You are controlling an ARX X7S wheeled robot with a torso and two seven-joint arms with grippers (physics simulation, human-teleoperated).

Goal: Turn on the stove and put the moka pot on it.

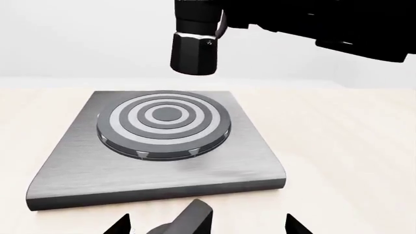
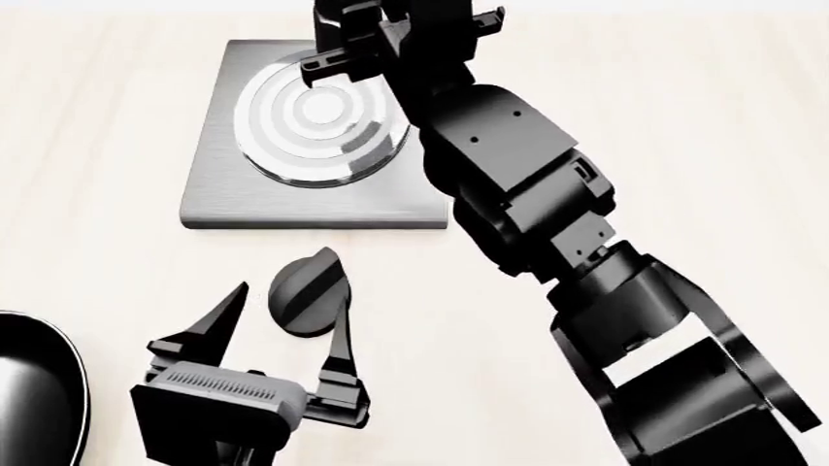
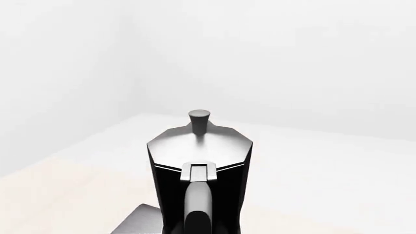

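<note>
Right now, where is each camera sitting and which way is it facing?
Head view: above, looking down at the stove, knob and pan; both arms show, left gripper open by the knob.
Left wrist view: low near the knob, facing across the stove; fingers at the edge.
Right wrist view: behind the held moka pot, facing the wall; no fingers visible.
Shared: left wrist also sees the moka pot above the burner.
</note>
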